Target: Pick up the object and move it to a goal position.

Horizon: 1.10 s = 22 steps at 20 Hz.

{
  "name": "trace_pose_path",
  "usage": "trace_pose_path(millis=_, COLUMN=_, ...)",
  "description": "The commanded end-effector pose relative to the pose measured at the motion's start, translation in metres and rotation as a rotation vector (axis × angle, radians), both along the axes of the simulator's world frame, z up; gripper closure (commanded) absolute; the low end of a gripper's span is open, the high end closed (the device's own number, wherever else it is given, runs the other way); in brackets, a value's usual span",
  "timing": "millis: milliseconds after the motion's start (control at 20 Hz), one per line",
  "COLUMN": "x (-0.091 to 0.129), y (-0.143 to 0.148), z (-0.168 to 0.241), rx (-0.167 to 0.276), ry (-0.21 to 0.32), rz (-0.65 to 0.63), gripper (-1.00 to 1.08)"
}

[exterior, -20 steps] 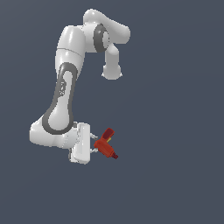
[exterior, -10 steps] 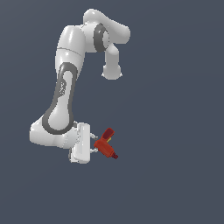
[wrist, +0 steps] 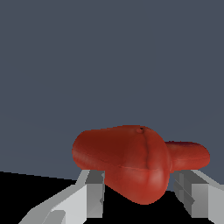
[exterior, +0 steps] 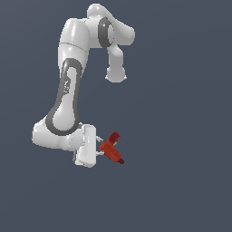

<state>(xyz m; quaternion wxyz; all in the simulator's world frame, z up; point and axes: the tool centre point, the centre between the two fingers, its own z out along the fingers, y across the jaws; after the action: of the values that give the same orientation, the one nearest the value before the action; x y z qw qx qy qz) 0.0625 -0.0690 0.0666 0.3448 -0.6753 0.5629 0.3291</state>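
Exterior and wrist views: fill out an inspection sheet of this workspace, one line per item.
Surface: plain dark grey-blue field; no table edge or markings seen.
Job's things: red drill-shaped toy sits between the fingers; its dark nose tip points away from the arm. No goal marker seen.
Clutter: nothing seen.
Grippers: gripper has a finger on each side of the toy's body, and appears closed on it; contact itself is not clearly visible.
Cables: nothing seen.
Surroundings: white arm folded over on the exterior view's left; nothing else seen.
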Motion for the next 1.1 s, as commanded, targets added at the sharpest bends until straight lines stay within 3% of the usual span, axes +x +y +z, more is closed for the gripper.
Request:
trace_pose_path(millis=0, x=-0.003, y=0.010, z=0.007, rx=0.002, ry=0.002, rz=0.004, gripper=1.08)
trace_pose_path(millis=450, x=-0.019, y=0.059, z=0.059, rx=0.002, ry=0.003, rz=0.004, gripper=1.08)
trace_pose_path(millis=1050, x=-0.049, y=0.154, z=0.161, rx=0.001, ry=0.004, rz=0.005, gripper=1.08)
